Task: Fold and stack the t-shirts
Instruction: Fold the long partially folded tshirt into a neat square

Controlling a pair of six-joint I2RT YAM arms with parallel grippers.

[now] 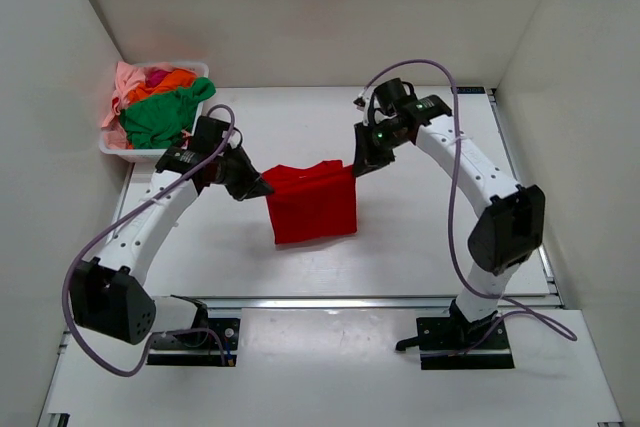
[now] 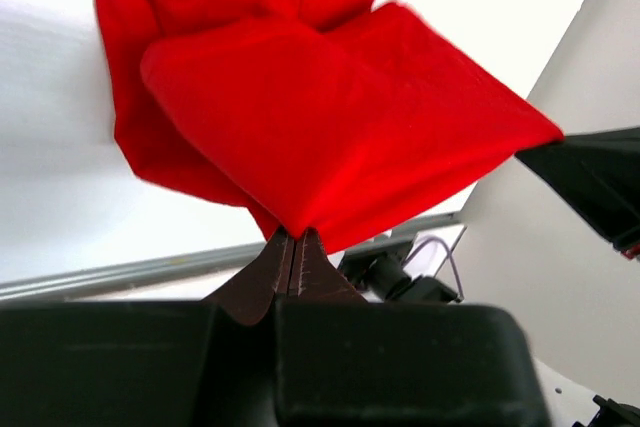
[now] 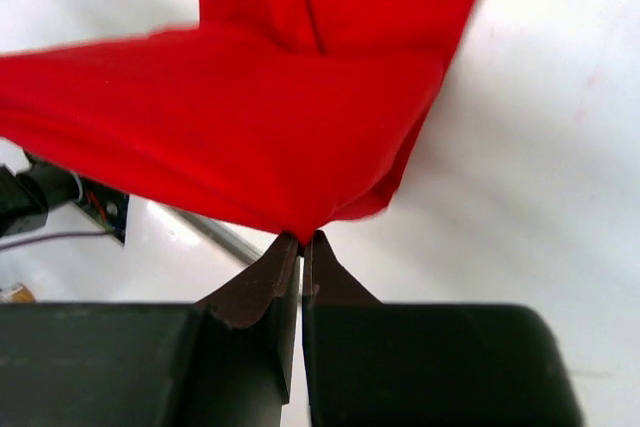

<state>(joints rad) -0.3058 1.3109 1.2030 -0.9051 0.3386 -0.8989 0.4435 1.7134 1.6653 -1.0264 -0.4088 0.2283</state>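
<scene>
A bright red t-shirt (image 1: 312,205) hangs stretched between both grippers over the middle of the table, its lower part draped down toward the near side. My left gripper (image 1: 264,187) is shut on its upper left corner, and the cloth (image 2: 330,137) fans out from the pinched tips (image 2: 295,237). My right gripper (image 1: 356,165) is shut on the upper right corner; red cloth (image 3: 260,137) spreads from its tips (image 3: 301,240). More t-shirts, green (image 1: 160,117), orange (image 1: 165,82) and pink (image 1: 125,82), lie piled in the basket.
The white plastic basket (image 1: 140,154) stands at the far left corner against the left wall. White walls enclose the table on the left, back and right. A metal rail (image 1: 350,302) runs along the near edge by the arm bases.
</scene>
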